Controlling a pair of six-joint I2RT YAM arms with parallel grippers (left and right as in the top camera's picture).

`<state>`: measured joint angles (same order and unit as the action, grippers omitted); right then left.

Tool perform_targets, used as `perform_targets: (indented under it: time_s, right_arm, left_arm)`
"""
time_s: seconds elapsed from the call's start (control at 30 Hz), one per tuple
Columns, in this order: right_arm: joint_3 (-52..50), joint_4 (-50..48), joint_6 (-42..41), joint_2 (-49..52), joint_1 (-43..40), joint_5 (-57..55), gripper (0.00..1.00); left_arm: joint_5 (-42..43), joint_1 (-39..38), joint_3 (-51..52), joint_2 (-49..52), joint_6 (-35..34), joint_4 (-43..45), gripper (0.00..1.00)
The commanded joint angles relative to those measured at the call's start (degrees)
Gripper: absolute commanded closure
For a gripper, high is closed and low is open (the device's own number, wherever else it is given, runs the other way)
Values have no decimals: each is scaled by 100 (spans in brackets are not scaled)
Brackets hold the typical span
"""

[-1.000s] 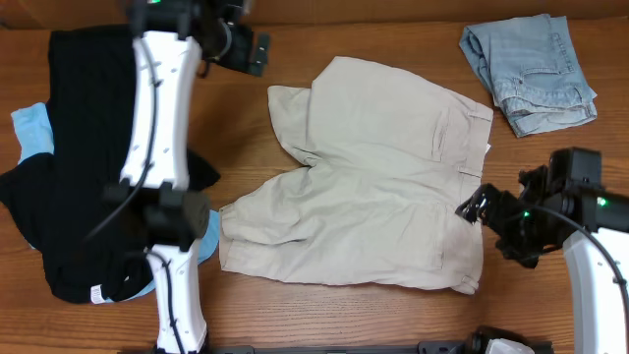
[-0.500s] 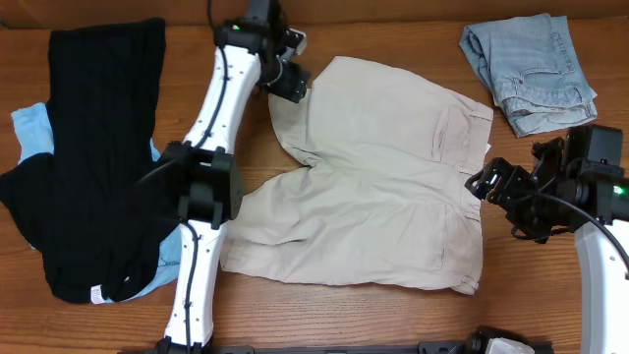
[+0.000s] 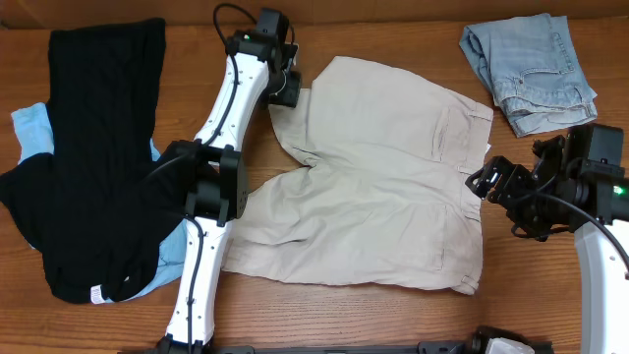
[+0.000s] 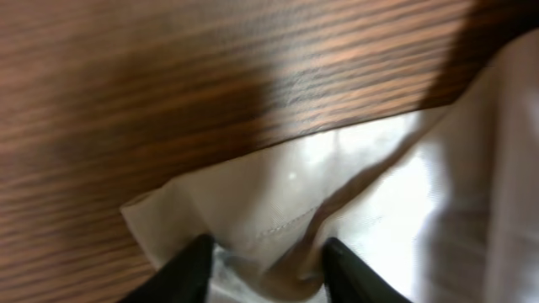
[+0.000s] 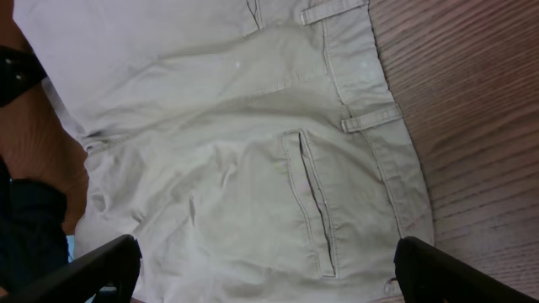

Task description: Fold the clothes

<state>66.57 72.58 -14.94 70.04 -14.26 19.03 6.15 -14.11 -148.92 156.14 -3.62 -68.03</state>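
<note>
I work above a reddish-brown wooden table (image 3: pixel 393 315) with strong straight grain and a slight sheen. It fills everything below me. Along its far edge, beyond me, runs a darker reddish-brown band (image 3: pixel 413 8); I cannot tell what it is. The light is soft, with one broad dark shadow (image 4: pixel 126 109) below my left side.
</note>
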Motion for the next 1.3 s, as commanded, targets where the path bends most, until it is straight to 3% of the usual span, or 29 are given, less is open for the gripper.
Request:
perform_targets:
  time_s: [0.0, 0.03, 0.1, 0.23, 0.57, 0.7, 1.03, 1.27]
  right_arm:
    - [149, -42, 48, -15, -17, -52, 0]
    - [149, -39, 46, -15, -17, -52, 0]
    - [149, -39, 46, -15, -15, -52, 0]
    - [149, -74, 44, -15, -15, -52, 0]
    - [149, -315, 42, 2, -17, -50, 0]
    - [149, -332, 42, 37, -15, -50, 0]
    - [149, -321, 42, 114, -15, -50, 0]
    - [149, -337, 44, 114, -15, -50, 0]
  left_arm:
    - [-96, 33, -33, 111, -140, -74, 66]
    - [-114, 42, -33, 111, -170, -90, 71]
    - [-208, 81, -33, 111, -350, -188, 96]
    - [-212, 203, -61, 57, -481, -654, 96]
    - [-92, 890, -1078, -262, -691, -2883, 96]
    - [605, 1019, -1130, -634, -691, -2879, 96]
    - [1010, 898, -1132, -1443, -514, -2804, 96]
    - [1014, 234, -1132, -1836, -133, -2529, 96]
